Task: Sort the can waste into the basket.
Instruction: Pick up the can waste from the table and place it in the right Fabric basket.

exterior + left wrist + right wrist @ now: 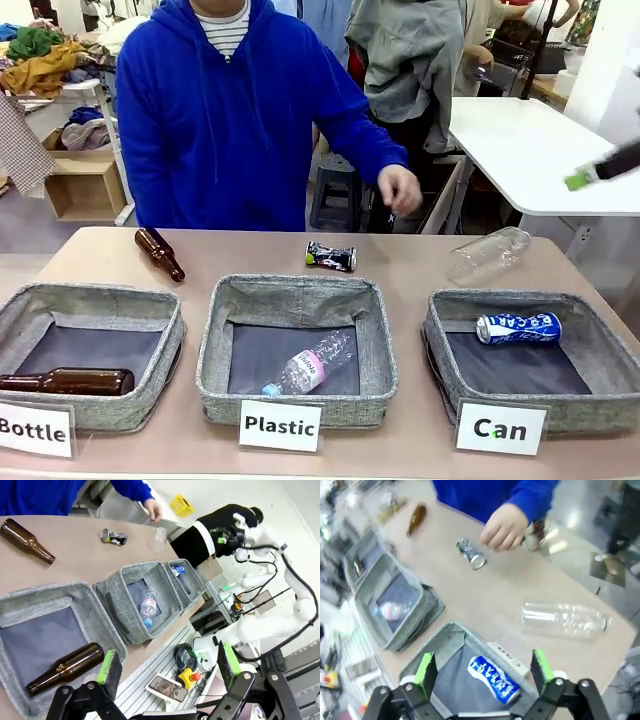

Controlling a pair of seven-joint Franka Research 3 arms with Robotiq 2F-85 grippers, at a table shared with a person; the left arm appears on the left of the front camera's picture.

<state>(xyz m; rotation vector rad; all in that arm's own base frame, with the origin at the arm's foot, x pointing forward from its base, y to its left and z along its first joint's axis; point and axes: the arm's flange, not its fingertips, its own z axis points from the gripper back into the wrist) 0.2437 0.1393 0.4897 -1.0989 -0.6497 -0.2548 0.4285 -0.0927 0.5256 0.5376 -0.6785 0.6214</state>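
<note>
Closest to us, the "Can" card (499, 428) is standing before the right basket (600, 410), where the blue can (517, 328) is lying. The black can (330, 257) is lying on the table (250, 255), beyond the middle basket (296, 292). We are holding our right gripper (483, 656) and left gripper (166, 656) spread wide, both empty.
</note>
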